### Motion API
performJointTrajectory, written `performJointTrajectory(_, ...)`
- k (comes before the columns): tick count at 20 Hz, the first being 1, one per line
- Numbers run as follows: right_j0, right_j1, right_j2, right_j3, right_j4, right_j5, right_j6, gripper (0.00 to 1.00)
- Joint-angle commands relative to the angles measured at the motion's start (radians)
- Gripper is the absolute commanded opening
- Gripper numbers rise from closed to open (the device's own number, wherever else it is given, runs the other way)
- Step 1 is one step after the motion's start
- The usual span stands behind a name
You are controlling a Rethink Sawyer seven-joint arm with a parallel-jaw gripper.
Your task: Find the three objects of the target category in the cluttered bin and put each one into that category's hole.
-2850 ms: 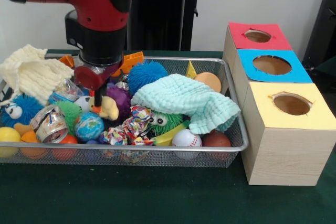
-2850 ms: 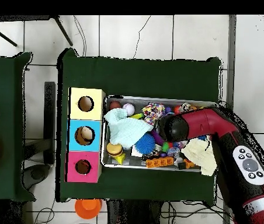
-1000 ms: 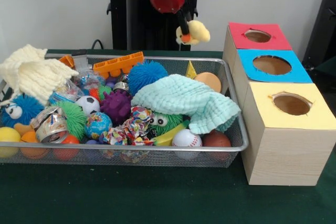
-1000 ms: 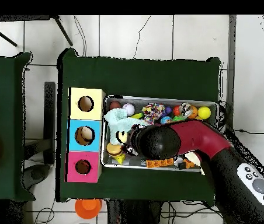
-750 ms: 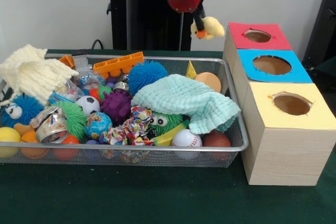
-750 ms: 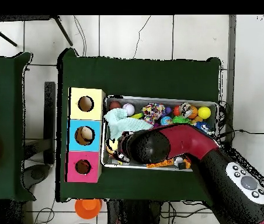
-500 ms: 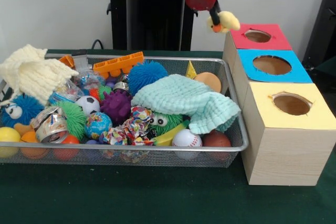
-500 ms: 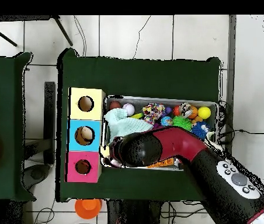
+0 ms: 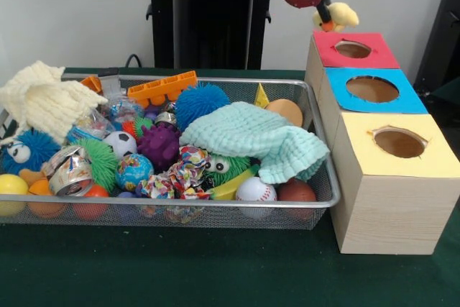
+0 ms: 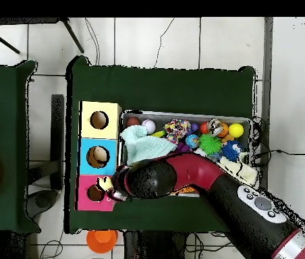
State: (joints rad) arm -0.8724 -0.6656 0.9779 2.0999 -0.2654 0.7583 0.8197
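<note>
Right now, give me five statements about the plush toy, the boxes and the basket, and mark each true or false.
1. The pincer holds a yellow plush toy above the red-topped box. True.
2. The plush toy already lies inside the blue-topped box's hole. False: it hangs in the air at the red-topped box.
3. A mint green cloth lies in the basket at the end nearest the boxes. True.
4. The yellow-topped box stands farthest from the front camera. False: it is nearest; the red-topped box is farthest.
5. The basket has been emptied. False: it is full of balls, cloths and toys.
</note>
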Motion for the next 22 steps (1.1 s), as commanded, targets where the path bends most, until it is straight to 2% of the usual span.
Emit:
performJointTrajectory(1,-0.007,0.072,0.012,0.077,0.005,-0.143,0.133,0.00)
performJointTrajectory(9,0.070,0.149,-0.069,0.103,-0.056,-0.283,0.165,0.00)
performJointTrajectory(12,0.078,0.175,-0.089,0.105,-0.063,-0.317,0.155,0.00)
performJointTrajectory(16,0.090,0.167,-0.108,0.098,-0.061,-0.301,0.138,0.00)
performJointTrajectory(22,0.119,0.088,-0.143,0.069,-0.056,-0.203,0.111,0.00)
